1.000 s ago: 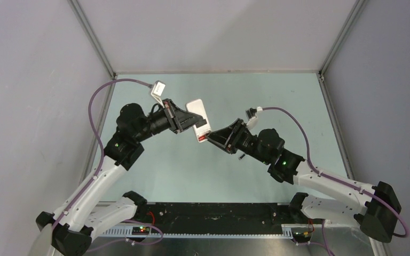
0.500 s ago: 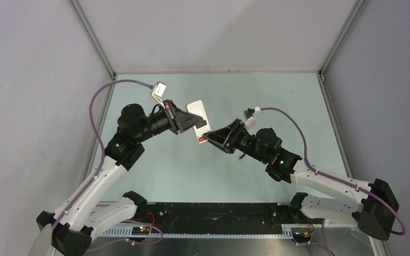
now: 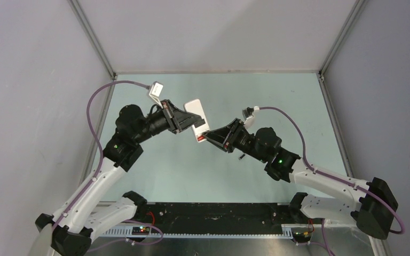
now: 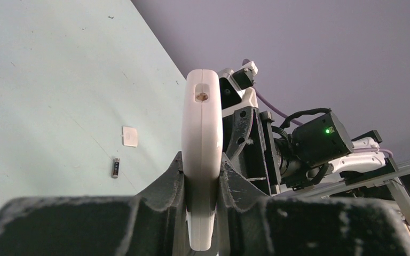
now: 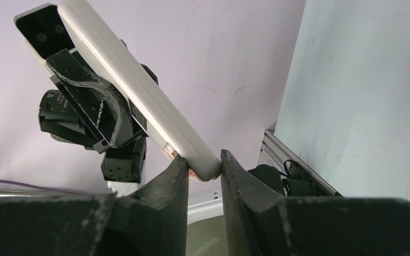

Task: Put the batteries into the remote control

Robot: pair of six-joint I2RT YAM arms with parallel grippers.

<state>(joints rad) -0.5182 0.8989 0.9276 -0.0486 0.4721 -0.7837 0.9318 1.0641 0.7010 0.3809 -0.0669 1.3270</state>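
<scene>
My left gripper (image 3: 188, 121) is shut on the white remote control (image 3: 196, 118) and holds it above the table; in the left wrist view the remote (image 4: 203, 154) stands edge-on between the jaws. My right gripper (image 3: 207, 137) is shut on the remote's lower end (image 5: 205, 166), one finger on each face. A small orange-red patch (image 3: 200, 138) shows at that end, against one fingertip (image 5: 179, 170); I cannot tell whether it is the orange-red battery or the red panel. The dark battery (image 4: 116, 167) lies on the table and also shows in the top view (image 3: 241, 157).
A small white square cover piece (image 4: 130, 135) lies on the pale green table (image 3: 277, 96) beside the dark battery. Grey walls with metal frame rails close the table on three sides. The arm bases and a black strip line the near edge.
My right gripper has moved a little left and closer onto the remote's lower end. My left gripper has barely moved with the remote still in it.
</scene>
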